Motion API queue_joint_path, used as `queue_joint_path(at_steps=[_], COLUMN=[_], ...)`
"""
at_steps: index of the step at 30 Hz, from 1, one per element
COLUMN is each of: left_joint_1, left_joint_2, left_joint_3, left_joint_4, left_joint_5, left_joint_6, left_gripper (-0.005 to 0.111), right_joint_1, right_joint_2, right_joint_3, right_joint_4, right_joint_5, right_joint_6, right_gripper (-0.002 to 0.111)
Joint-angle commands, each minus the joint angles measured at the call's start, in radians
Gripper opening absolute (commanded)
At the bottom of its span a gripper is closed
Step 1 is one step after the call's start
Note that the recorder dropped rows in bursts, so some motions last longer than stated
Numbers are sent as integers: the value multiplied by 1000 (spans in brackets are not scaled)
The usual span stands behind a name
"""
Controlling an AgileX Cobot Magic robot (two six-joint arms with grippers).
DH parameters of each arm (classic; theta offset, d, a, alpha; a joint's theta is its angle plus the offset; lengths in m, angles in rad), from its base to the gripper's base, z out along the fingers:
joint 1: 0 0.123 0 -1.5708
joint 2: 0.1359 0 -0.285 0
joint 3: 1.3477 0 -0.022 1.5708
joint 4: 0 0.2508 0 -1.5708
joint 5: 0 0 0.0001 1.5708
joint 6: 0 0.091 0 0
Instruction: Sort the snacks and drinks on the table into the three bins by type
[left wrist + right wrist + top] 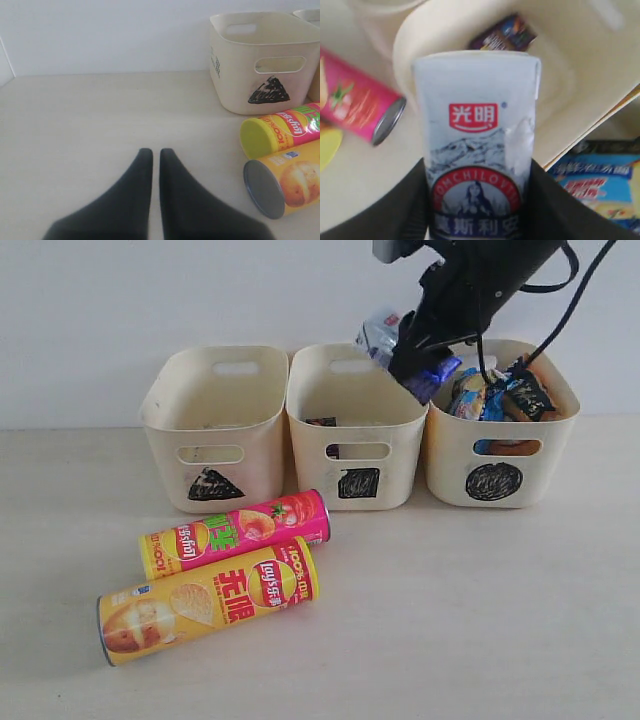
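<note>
While the right gripper (415, 360) clamps both fingers on the white and blue carton (476, 140), it holds the carton in the air over the back of the table (480, 620), above the rim where the square bin (352, 430) meets the circle bin (500, 460). The carton's long axis is tilted, and in the right wrist view its free end points into the square bin, where the dark purple carton (505, 32) lies against the wall. The three cream bins stand in a row along the back edge, with the triangle bin (215, 425) nearest the left edge. The circle bin, nearest the right edge, holds crinkly packets (505, 395). Both chip tubes lie on their sides in front of the triangle and square bins. They are close together and nearly parallel, with long axes running from the front left toward the back right. The pink-yellow tube (237, 532) has its yellow lid toward the left edge and its metal end toward the bins. The yellow-orange tube (207, 600) lies just in front of it, its grey end toward the left edge. The left gripper (156, 160) is held well above bare table at the left. Its dark fingers are drawn almost together, with only a thin slit between them and nothing in it. The table is pale beige with faint wood grain, and a plain white wall (100, 300) rises behind the bins.
</note>
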Motion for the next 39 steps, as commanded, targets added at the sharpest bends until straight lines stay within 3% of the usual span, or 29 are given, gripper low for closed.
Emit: queue_joint_path(at_steps=[1, 5, 9, 13, 16, 19, 23, 26, 30, 33, 39], left_joint_1=[-1, -1, -1, -1, -1, -1, -1, -1, -1, -1, -1], left_joint_2=[-3, -3, -3, -3, -3, -3, -3, -3, -3, -3, -3], left_joint_3=[-3, -3, -3, -3, -3, -3, -3, -3, -3, -3, -3], left_joint_4=[-4, -4, -4, -4, -4, -4, -4, -4, -4, -4, -4], left_joint_5=[-8, -4, -4, -4, -6, -6, -6, -6, -4, -4, -4], left_joint_6=[1, 1, 1, 1, 1, 1, 1, 1, 1, 1, 1], left_gripper=[4, 4, 4, 4, 4, 4, 4, 4, 4, 4, 4], right_joint_1=[-3, -3, -3, -3, -3, -3, -3, -3, -3, -3, -43], right_joint_2=[67, 165, 234, 267, 271, 265, 238, 203, 146, 108, 53], right_joint_3=[3, 3, 3, 3, 3, 3, 3, 3, 3, 3, 3], right_joint_4=[92, 310, 324, 325, 342, 342, 333, 213, -152, -376, -466], right_joint_5=[-296, -526, -612, -629, -623, -618, -584, -526, -413, -281, -49], right_joint_6=[15, -10, -67, -88, -118, -120, -120, -57, 219, 402, 536], right_gripper=[0, 0, 3, 37, 72, 83, 82, 78, 43, 2, 1])
